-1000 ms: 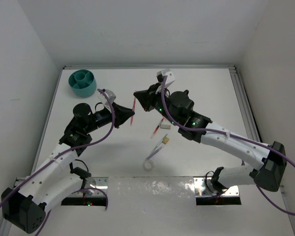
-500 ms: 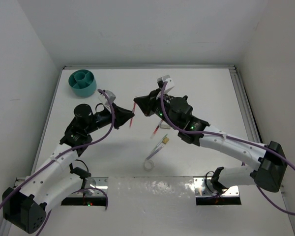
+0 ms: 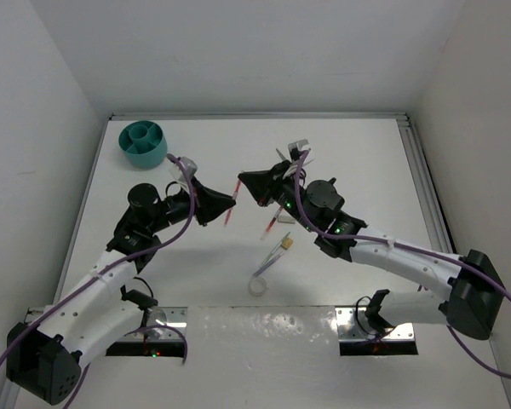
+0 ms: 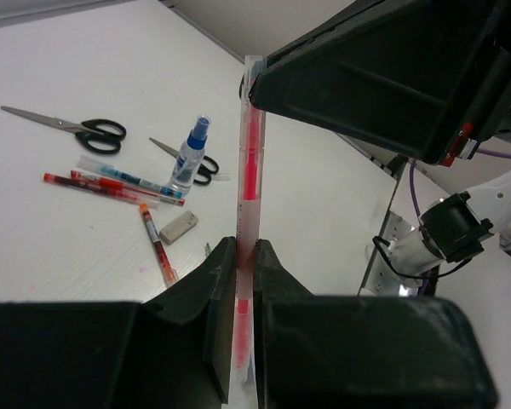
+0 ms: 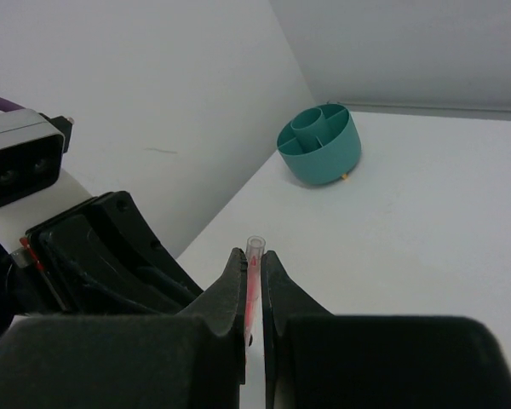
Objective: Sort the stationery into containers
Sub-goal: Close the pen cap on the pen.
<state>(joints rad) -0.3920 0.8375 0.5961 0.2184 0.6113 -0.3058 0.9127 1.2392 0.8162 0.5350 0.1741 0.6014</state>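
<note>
A thin red pen (image 3: 233, 203) hangs in the air over the middle of the table, gripped at its upper end and near its middle. My left gripper (image 4: 245, 251) is shut near its middle, where the pen (image 4: 249, 153) runs up toward the right gripper's dark body (image 4: 366, 77). My right gripper (image 5: 252, 260) is shut on the pen's (image 5: 254, 252) upper end. In the top view the left gripper (image 3: 231, 203) and right gripper (image 3: 242, 182) nearly meet tip to tip. The teal organiser cup (image 3: 145, 143) stands at the far left corner, also visible as the cup (image 5: 320, 145) in the right wrist view.
On the table lie black-handled scissors (image 4: 77, 128), a blue-capped glue bottle (image 4: 190, 158) with a second pair of scissors (image 4: 203, 166) behind it, several pens (image 4: 111, 183), an eraser (image 4: 179, 227) and a red pen (image 4: 157, 247). A white tape ring (image 3: 257, 285) lies near the front.
The right wrist has turned and the right arm has sunk lower. The right gripper has shifted slightly toward the front. Both grippers stay shut on the pen.
</note>
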